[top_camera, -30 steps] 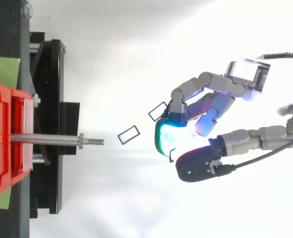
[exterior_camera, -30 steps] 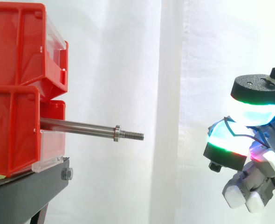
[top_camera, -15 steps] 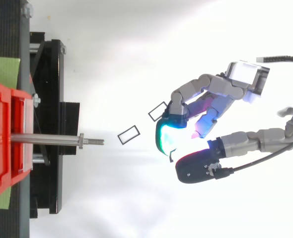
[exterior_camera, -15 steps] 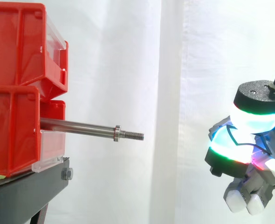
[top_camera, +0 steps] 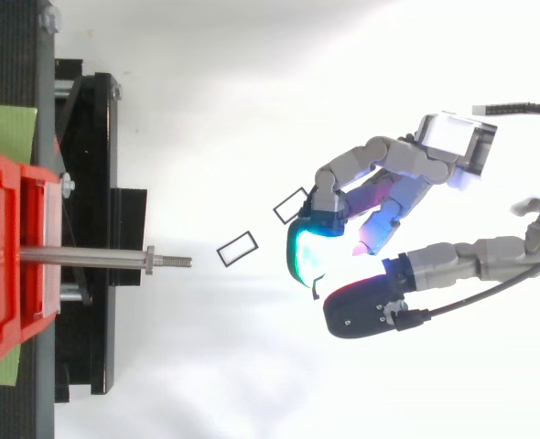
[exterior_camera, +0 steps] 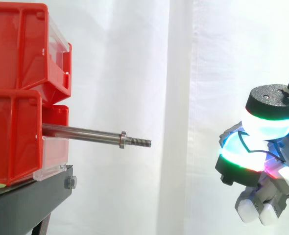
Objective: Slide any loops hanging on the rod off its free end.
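**Hovering well clear of the rod, fingers bunched**

White curtain (exterior_camera: 134, 73) backs everything. At the left, two red bins are stacked on a black stand (exterior_camera: 32, 196): the upper bin (exterior_camera: 17, 44) sits on the lower bin (exterior_camera: 12, 137), each with a clear front panel. Neither view looks into them, so I cannot tell what they hold. A green sheet (top_camera: 5, 128) lies under the bins on the stand.

The hand (top_camera: 371, 157) hangs at the right, well apart from the stand. Its fingers are curled inward with the glowing pads (exterior_camera: 262, 127) drawn together, cyan and green with a touch of magenta, and a thin dark loop or cord shows between them.

The rod (exterior_camera: 81, 132) juts out level from the front of the lower bin and points toward the hand. A collar (exterior_camera: 123, 139) sits near its free end, with a short threaded tip (exterior_camera: 140, 142) beyond it.

Seen from above, two thin dark rectangular outlines are marked off the rod on the white ground. One outline (top_camera: 239, 249) is just past the tip; the other (top_camera: 292, 205) is close beside the hand.
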Tool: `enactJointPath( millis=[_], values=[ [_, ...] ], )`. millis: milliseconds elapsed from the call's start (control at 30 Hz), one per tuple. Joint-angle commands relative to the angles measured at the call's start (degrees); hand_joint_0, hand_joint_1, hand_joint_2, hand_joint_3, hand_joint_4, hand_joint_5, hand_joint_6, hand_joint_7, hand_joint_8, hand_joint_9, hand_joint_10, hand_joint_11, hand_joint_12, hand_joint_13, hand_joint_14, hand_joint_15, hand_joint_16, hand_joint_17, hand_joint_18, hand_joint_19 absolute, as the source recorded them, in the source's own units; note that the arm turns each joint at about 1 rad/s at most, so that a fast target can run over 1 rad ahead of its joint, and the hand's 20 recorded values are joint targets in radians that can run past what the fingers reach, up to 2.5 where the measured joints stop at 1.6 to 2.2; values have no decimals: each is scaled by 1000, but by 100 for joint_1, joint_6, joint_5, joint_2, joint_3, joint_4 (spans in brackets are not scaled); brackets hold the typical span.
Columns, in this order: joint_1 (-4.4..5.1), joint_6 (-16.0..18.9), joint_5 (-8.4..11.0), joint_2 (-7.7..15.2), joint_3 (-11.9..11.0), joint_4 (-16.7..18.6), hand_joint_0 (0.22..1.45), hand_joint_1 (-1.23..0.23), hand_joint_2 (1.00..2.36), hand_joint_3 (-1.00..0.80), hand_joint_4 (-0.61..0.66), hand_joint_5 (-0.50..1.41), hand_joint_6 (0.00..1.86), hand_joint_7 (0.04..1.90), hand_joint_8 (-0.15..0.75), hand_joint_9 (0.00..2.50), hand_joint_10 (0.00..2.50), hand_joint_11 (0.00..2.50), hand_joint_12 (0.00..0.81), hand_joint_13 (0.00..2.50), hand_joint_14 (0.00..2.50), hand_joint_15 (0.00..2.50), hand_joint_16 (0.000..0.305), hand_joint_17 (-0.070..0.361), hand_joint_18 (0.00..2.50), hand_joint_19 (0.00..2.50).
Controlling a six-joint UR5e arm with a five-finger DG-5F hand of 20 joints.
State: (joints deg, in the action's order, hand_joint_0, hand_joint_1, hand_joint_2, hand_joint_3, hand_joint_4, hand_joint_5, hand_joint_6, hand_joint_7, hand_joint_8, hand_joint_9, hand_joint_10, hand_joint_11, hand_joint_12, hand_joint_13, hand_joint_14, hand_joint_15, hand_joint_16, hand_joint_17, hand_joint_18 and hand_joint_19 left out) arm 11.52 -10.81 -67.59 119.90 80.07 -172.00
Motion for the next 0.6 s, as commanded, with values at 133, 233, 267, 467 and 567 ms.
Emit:
enactJointPath(
  millis=[133,233,267,467,567],
  values=[
    [0,0,0,-2,0,8,596,-702,1015,-216,7,-75,865,1020,275,1249,18,480,352,742,12,313,51,115,636,386],
    [0,0,0,-2,0,-1,595,-705,1015,-210,14,-74,865,1018,281,1257,18,471,356,753,12,315,52,117,643,381],
    [0,0,0,-2,0,-1,595,-705,1015,-212,14,-73,865,1019,278,1259,16,480,354,754,12,312,52,117,642,382],
    [0,0,0,-2,0,-1,595,-706,1015,-211,13,-72,864,1014,281,1266,18,477,357,759,12,315,52,118,644,381],
    [0,0,9,-2,0,-1,596,-708,1014,-211,14,-72,864,1017,280,1269,16,484,359,761,14,312,52,118,646,381]
  ],
)
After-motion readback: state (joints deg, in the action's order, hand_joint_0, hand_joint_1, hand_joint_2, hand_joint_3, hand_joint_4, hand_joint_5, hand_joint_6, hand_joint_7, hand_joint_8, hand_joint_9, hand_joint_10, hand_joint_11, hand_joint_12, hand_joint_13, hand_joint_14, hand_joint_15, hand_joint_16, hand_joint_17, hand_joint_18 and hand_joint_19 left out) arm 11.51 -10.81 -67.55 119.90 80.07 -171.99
